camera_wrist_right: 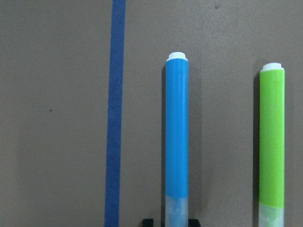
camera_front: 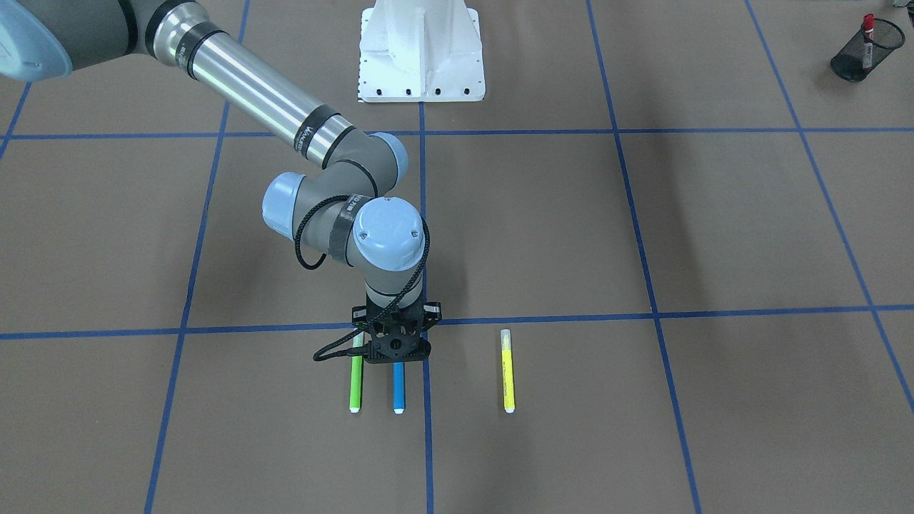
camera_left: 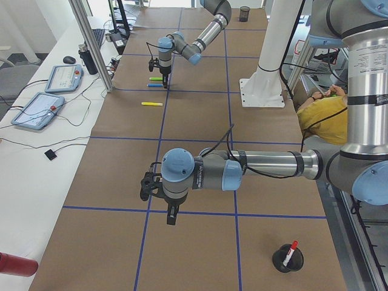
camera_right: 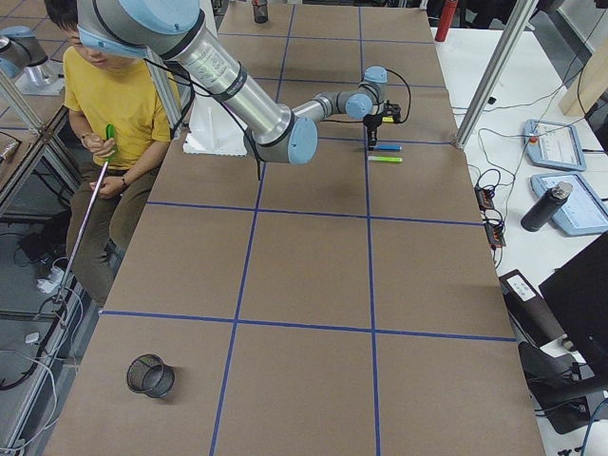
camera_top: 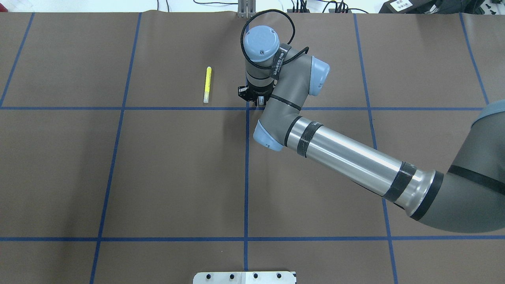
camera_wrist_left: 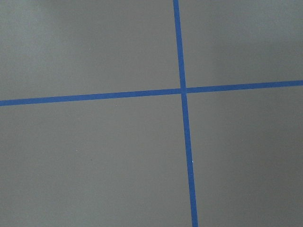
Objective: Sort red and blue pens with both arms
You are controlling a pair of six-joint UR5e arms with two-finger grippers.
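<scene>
Blue pen (camera_front: 398,389) lies flat on the brown counter (camera_front: 643,428), just beside a blue tape line (camera_front: 427,400). The right arm (camera_front: 250,86) reaches over it. Its end effector (camera_front: 397,355) points down at the pen's translucent cap end, fingers apart on either side of the cap, not clamped. The left arm (camera_left: 267,163) holds its end effector (camera_left: 173,213) high, well away from the pens; I cannot tell whether those fingers are apart or together. The red marker (camera_front: 867,32) stands in a black mesh cup (camera_front: 860,61) near a corner. A green pen (camera_front: 355,385) lies parallel, just beside the blue one, and a yellow pen (camera_front: 508,371) lies farther off.
</scene>
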